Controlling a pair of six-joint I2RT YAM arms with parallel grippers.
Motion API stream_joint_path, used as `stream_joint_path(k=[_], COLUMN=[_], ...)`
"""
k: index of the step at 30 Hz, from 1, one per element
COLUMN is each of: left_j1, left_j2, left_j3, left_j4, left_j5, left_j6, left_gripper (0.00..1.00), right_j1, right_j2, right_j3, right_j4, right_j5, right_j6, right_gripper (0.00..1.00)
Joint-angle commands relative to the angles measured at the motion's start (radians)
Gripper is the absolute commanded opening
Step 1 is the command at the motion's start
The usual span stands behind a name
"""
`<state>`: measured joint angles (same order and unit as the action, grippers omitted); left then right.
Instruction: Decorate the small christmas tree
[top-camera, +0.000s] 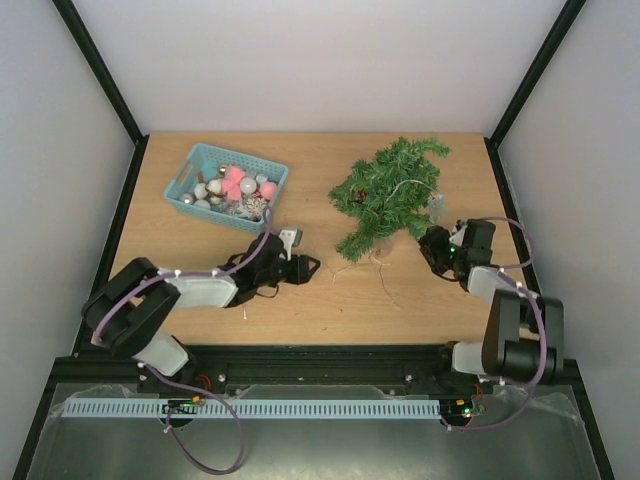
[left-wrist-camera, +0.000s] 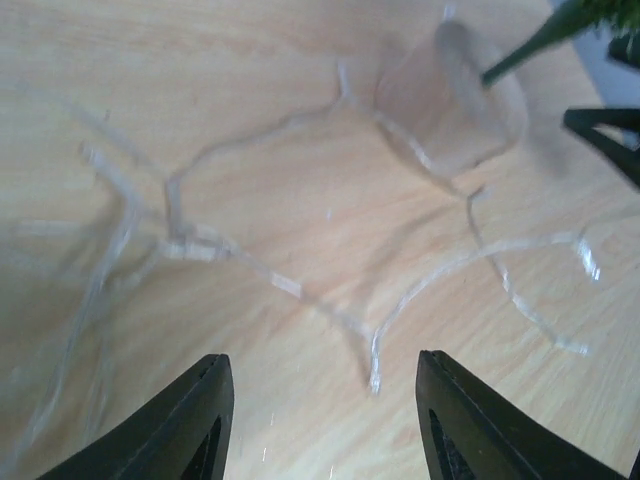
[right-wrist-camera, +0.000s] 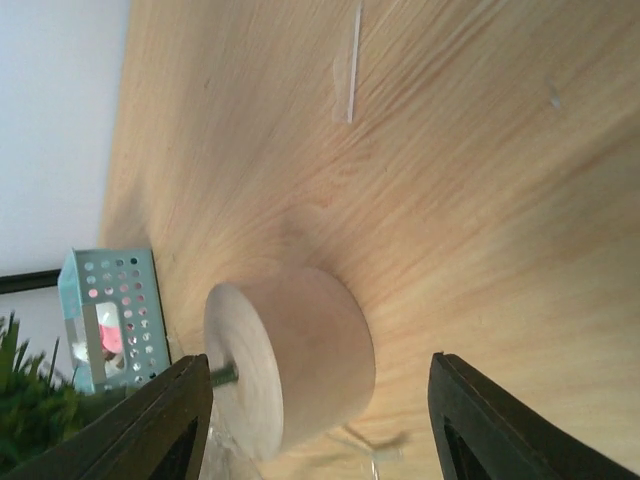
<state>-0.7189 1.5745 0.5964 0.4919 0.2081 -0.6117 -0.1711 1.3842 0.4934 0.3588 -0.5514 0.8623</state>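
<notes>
From above, we see the small christmas tree (top-camera: 390, 190) on the right half of the worktop (top-camera: 330, 315), its dark green branches sprawled so that it seems to lie on its side, tip toward the far edge. Well apart from it, at the far left, stands the teal basket (top-camera: 196, 160) filled with silver and pink ornaments (top-camera: 236, 184). The left gripper (top-camera: 305, 268) hangs low over the middle of the worktop, on the near side of the basket, and the right gripper (top-camera: 430, 248) sits just beside the tree's near right side; from this height we cannot tell how far either one is spread. The wrist views settle that. On the left wrist we find the left gripper's fingers (left-wrist-camera: 190, 420) set wide apart, with only bare wood and a tangle of clear strand (left-wrist-camera: 300, 290) ahead of them, which the overhead view shows merely as a faint thread. Beyond the strand the left wrist also picks out the tree's round base (left-wrist-camera: 450, 100), pale and wood-coloured, with a green stem (left-wrist-camera: 530, 45) running off the frame. On the right wrist the fingers (right-wrist-camera: 165, 425) are likewise spread wide, and the same base fills the gap between them, close up; we cannot tell whether either finger touches it. That view also catches the basket far behind the base.
</notes>
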Motion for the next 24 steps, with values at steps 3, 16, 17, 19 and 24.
stream_joint_path(k=[3, 16, 17, 19, 24], left_j1=[-0.105, -0.278, -0.285, -0.3, -0.33], left_j2=[-0.13, 0.095, 0.117, 0.167, 0.266], left_j3=[-0.125, 0.077, 0.094, 0.134, 0.197], left_j4=[-0.015, -0.028, -0.02, -0.026, -0.025], left_j5=[-0.127, -0.442, -0.451, -0.467, -0.486], left_j6=[0.13, 0.373, 0.395, 0.421, 0.469], left_gripper=[0.58, 0.7, 0.7, 0.7, 0.7], right_j1=[-0.005, -0.005, -0.005, -0.006, -0.005], right_j2=[-0.206, -0.469, -0.472, -0.477, -0.489], right_j3=[-0.081, -0.162, -0.165, -0.166, -0.167], right_j4=[-0.237, -0.372, -0.371, -0.37, -0.366], right_j5=[0.058, 0.009, 0.002, -0.007, -0.034], right_j6=[-0.081, -0.115, -0.114, -0.113, -0.107], right_gripper=[0.62, 0.64, 0.64, 0.64, 0.64])
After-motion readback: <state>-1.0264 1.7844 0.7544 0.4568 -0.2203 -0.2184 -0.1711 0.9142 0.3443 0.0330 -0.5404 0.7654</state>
